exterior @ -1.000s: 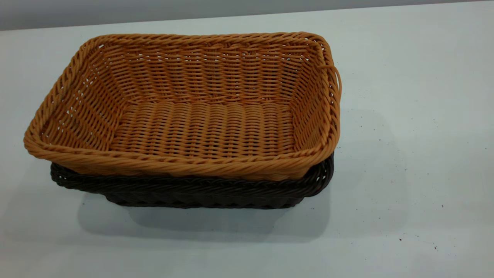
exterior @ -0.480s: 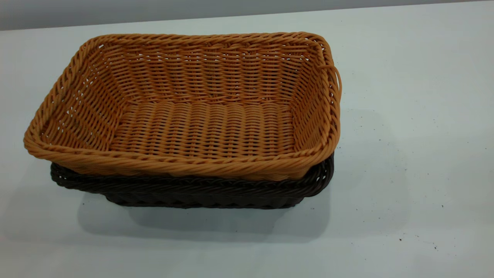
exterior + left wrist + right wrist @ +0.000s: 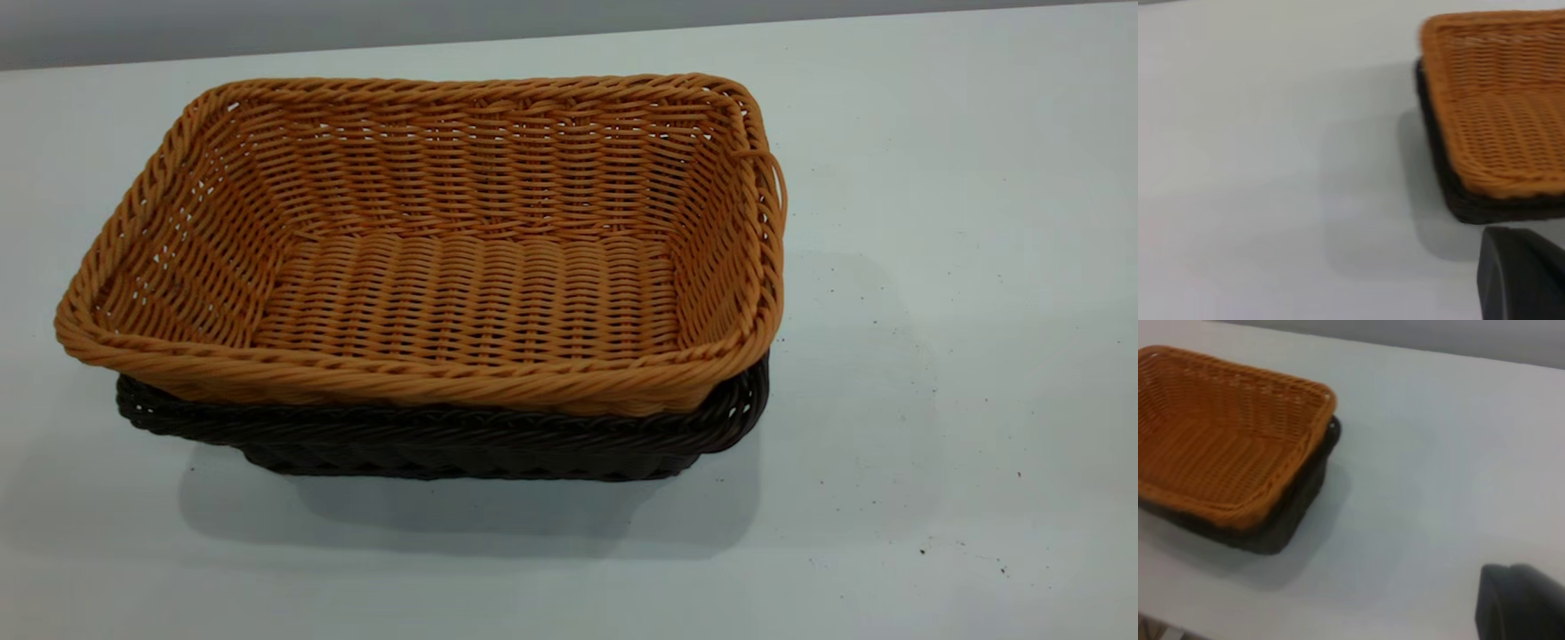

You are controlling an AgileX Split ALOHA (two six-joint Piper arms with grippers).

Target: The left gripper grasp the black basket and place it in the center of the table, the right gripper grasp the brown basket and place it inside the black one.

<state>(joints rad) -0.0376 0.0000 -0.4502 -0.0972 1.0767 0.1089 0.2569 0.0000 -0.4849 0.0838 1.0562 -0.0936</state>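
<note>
No text, label, brand, number or sign can be read in any of the views. The brown basket, the black basket beneath it and the table bear no lettering at all.

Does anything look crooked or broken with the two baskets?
A little. The brown basket sits nested in the black basket but tilted: its rim rides higher on the exterior view's left. At its right end one strand bows out from the rim. Tiny dark specks dot the table. Nothing is spilled.
</note>
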